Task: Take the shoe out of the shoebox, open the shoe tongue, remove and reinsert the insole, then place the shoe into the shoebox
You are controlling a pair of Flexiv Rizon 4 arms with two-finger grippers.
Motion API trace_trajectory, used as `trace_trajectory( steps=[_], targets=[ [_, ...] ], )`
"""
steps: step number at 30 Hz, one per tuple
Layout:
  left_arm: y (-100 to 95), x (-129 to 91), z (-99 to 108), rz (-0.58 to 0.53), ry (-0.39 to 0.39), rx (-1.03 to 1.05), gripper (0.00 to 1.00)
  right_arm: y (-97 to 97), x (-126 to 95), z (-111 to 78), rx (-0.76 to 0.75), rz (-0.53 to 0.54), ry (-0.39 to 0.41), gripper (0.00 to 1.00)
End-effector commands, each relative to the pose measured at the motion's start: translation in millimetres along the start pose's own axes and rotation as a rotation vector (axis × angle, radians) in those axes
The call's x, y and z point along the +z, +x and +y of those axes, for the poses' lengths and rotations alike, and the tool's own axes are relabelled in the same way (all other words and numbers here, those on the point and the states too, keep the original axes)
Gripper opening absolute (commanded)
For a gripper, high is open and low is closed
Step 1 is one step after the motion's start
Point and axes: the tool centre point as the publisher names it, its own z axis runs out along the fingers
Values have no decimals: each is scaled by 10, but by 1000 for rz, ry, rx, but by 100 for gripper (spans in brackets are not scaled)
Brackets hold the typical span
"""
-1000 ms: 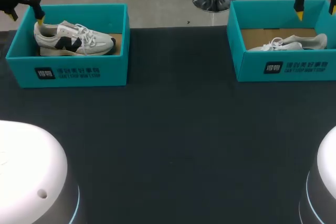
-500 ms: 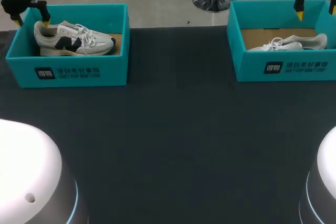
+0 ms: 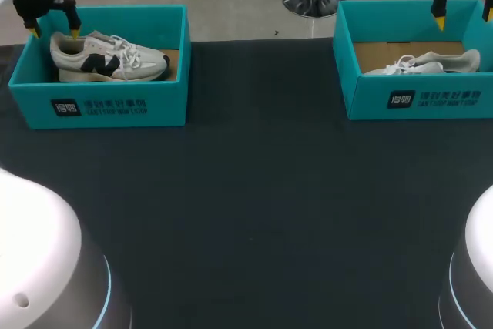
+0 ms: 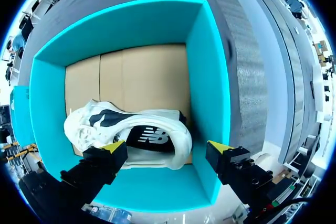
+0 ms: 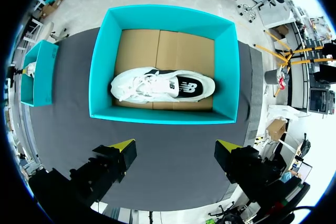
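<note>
Left pincer [image 4: 166, 147] wide open and empty, one finger over the shoe [image 4: 142, 136] heel, other over the shoebox [image 4: 208, 77] wall: dropping straight risks crushing that wall.

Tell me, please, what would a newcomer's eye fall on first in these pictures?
Two bright teal boxes stand out on the dark table: the left shoebox at its far left corner, the right shoebox at its far right. Each holds one white sneaker, the left shoe and the right shoe. The left arm's jaws hang open just above the left shoe's heel end.
</note>
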Motion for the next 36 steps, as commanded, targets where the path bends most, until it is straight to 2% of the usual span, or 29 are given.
trace_trajectory(
  steps=[1, 18, 25, 26, 28, 36],
  targets=[
    [31, 110, 121, 0, 57, 1, 100, -3, 1, 0, 0, 0, -1, 100],
    [-17, 389, 66, 33, 97, 18, 100, -3, 1, 0, 0, 0, -1, 100],
    [-5, 439, 57, 33, 100, 18, 100, -3, 1, 0, 0, 0, -1, 100],
    [-2, 440, 59, 33, 98, 18, 44, -3, 1, 0, 0, 0, -1, 100],
    [6, 434, 66, 28, 88, 19, 0, -3, 1, 0, 0, 0, -1, 100],
    [33, 368, 55, 40, 70, 31, 0, -3, 1, 0, 0, 0, -1, 100]
  ],
)
